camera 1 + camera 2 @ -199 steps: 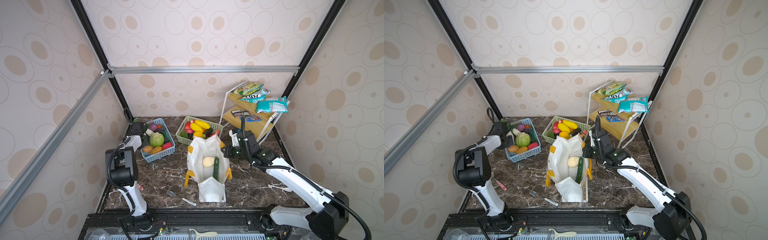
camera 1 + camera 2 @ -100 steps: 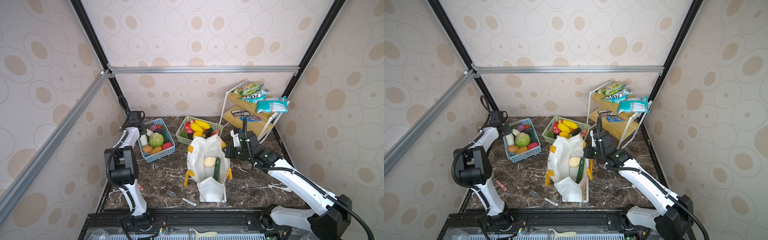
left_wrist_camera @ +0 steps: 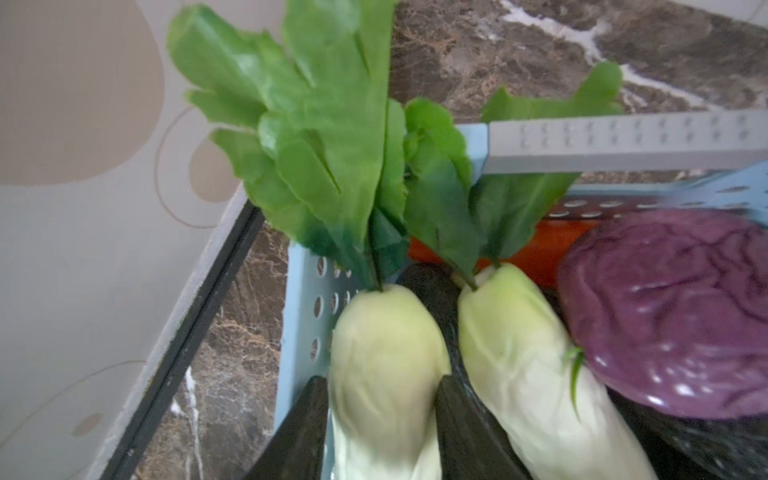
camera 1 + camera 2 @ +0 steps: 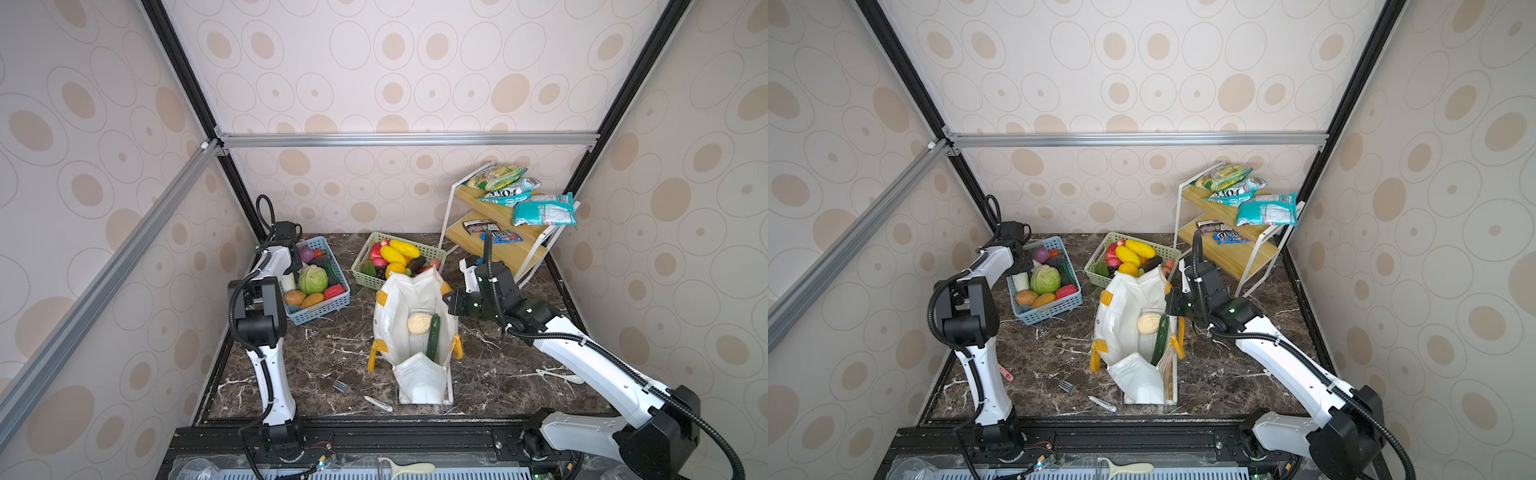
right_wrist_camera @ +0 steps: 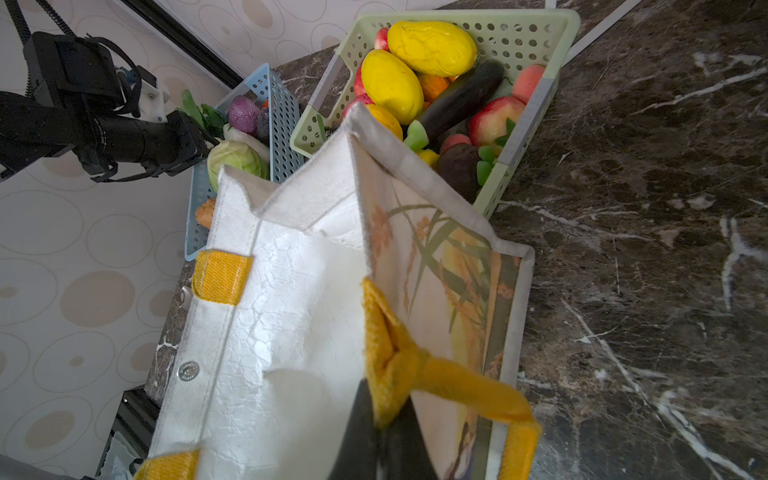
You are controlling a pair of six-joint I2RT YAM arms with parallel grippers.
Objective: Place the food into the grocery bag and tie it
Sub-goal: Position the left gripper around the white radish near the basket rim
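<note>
Right gripper (image 5: 384, 411) clamped on yellow handle (image 5: 457, 382) of bag (image 4: 390, 316), bag standing open beside green basket (image 5: 536, 25), ball (image 4: 419, 323) and cucumber (image 4: 433, 338) inside, left gripper (image 3: 381, 379) parted astride pale radish (image 3: 386, 324) in blue basket (image 3: 299, 316), purple cabbage (image 3: 665, 311) just beside.

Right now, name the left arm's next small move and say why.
Probably close the jaws: the left gripper straddles a pale leafy radish in the blue basket, jaws open either side, while the right gripper holds the grocery bag open by its handle.
</note>
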